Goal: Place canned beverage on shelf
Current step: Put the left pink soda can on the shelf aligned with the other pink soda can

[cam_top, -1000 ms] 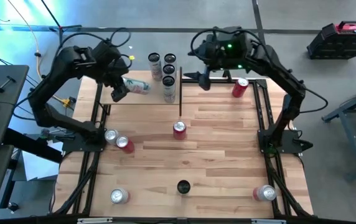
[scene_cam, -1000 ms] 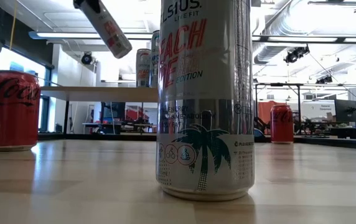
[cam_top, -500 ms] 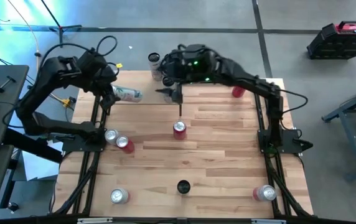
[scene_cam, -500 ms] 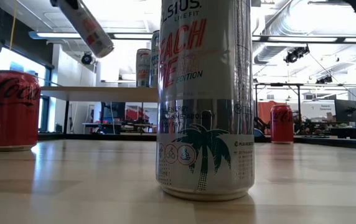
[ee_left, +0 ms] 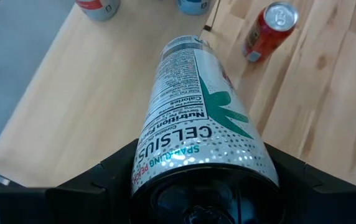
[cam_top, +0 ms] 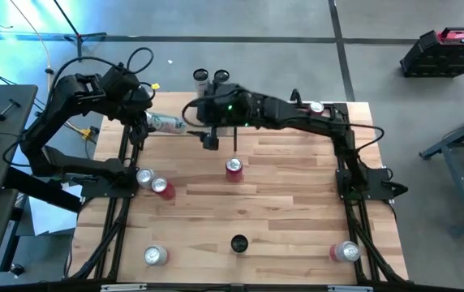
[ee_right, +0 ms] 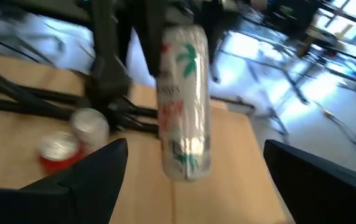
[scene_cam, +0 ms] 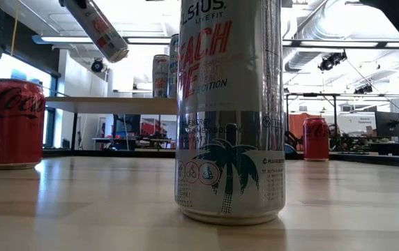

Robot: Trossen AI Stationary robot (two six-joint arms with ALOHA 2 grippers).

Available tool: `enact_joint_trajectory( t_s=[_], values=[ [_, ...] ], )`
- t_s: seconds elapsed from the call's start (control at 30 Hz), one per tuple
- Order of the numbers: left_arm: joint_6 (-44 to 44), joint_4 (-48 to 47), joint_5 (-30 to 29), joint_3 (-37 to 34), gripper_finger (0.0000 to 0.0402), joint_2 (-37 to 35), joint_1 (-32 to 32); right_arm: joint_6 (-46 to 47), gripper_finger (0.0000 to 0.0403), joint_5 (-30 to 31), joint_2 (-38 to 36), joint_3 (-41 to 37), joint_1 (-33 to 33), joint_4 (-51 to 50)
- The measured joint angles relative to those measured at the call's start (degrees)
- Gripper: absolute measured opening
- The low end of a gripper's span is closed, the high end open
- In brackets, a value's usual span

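Holding one white can (cam_top: 167, 122) over shelf (cam_top: 185, 138): left tool (cam_top: 148, 119). Right tool (cam_top: 209, 139) open beside. Seven cans on tabletop (cam_top: 281, 203).

Your white Celsius can (cam_top: 167, 122) hangs tilted above the shelf (cam_top: 185, 131), a light-wood board at the worktop's far-left corner.

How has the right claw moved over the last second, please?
Yes: the open right claw swept from near the middle of the table's far edge leftward, toward the can held by the left claw.
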Motion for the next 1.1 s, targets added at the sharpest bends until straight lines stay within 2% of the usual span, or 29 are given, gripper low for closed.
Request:
enact_joint_trajectory(
  t_s=[0.17,0.3,0.43,0.57,0.67,1.1],
  values=[
    [-0.26,0.15,-0.89,0.0,0.024,-0.02,0.0,-4.6,0.0362,12.79,1.52,0.0,3.31,1.13],
    [-1.89,1.7,-1.33,0.0,0.0241,-0.3,0.0,-11.14,0.0362,18.76,3.38,0.07,5.56,4.1],
    [-2.21,1.66,-1.39,0.0,0.0241,-0.31,-0.21,-13.87,0.0362,20.25,5.55,0.07,6.67,6.68],
    [-3.48,1.38,-0.71,0.51,0.0241,-0.28,-1.58,-13.94,0.0362,25.24,6.82,0.07,6.75,7.63],
    [-4.31,1.63,-0.49,2.12,0.0241,-0.39,-2.4,-13.89,0.0362,26.8,7.1,0.06,6.69,7.69],
    [-8.18,3.83,-0.41,7.02,0.0241,-0.33,-6.22,-14.79,0.0362,28.67,7.1,0.07,6.72,9.32]
  ],
)
